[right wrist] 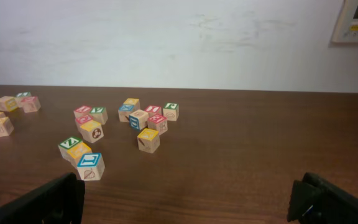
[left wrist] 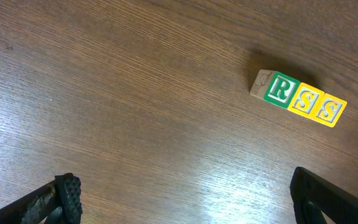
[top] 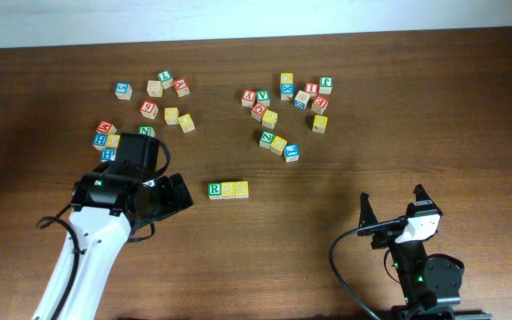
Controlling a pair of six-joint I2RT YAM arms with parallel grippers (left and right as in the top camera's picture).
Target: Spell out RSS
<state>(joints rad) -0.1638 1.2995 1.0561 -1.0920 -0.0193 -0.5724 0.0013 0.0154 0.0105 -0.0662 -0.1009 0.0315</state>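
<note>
Left tool [top: 178, 191] is spread wide with nothing in it; in its wrist view the space between the fingers is just bare worktop [top: 274, 267]. From there the row sits near, at about 3 o'clock in the overhead view (up around 1 o'clock in the wrist view). It reads R cube [left wrist: 280, 89], S cube [left wrist: 307, 100], second S cube [left wrist: 330, 110], all touching side to side, letters face up. The row's long axis runs 9-to-3 overhead, so it points pretty much straight away from the left tool.

Right tool [top: 391, 206] is also wide open and empty, well apart from the row, which lies at roughly 9 o'clock from it. So the left arm is clearly the nearer one.

Count: one R, two S, three cubes in the row. Everything else is loose cubes in two bunches, about a dozen in the left bunch [top: 149, 109] and a couple more in the right bunch [top: 269, 118].

Looks spelled to me, so I'd say the left tool only needs to back off without clipping the R end.
</note>
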